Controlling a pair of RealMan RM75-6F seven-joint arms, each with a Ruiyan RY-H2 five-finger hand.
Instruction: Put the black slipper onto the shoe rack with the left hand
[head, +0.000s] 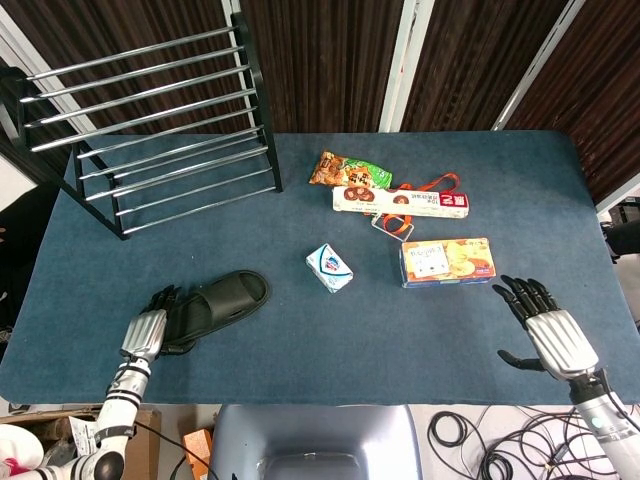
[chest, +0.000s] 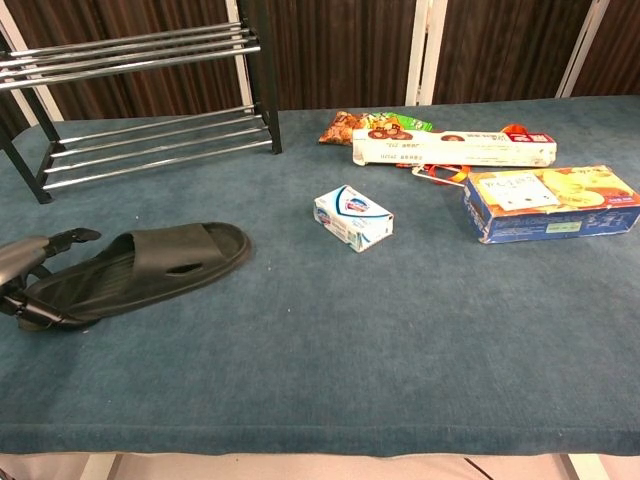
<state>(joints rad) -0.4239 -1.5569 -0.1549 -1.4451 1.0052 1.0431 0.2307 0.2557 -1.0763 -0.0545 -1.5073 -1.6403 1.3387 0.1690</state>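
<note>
The black slipper is seen lying flat on the blue bench, in the lower left of the head view, with its toe strap turned toward the middle of the frame and its heel toward the lower left corner. The left hand is placed at the heel end, its fingers arched over the heel rim and a lower part of the hand set against the sole edge, as the chest view shows at its far left. Whether the heel is actually pinched or only bracketed cannot be told; the slipper is not yet lifted off the bench. The right hand is held at the lower right, well apart from everything, fingers spread and holding nothing.

The slipper is judged to be light, moulded rubber or foam: soft enough to bend at the middle, and likely to droop at the toe if carried by the heel alone. A firmer hold is probably offered by the strap, or by the sole edge just behind it, where the weight would be better balanced. The surface looks matte, so slipping is thought unlikely.

The shoe rack stands in the upper left, its chrome bars spaced apart; a limp slipper could sag between them unless laid across several bars.
</note>
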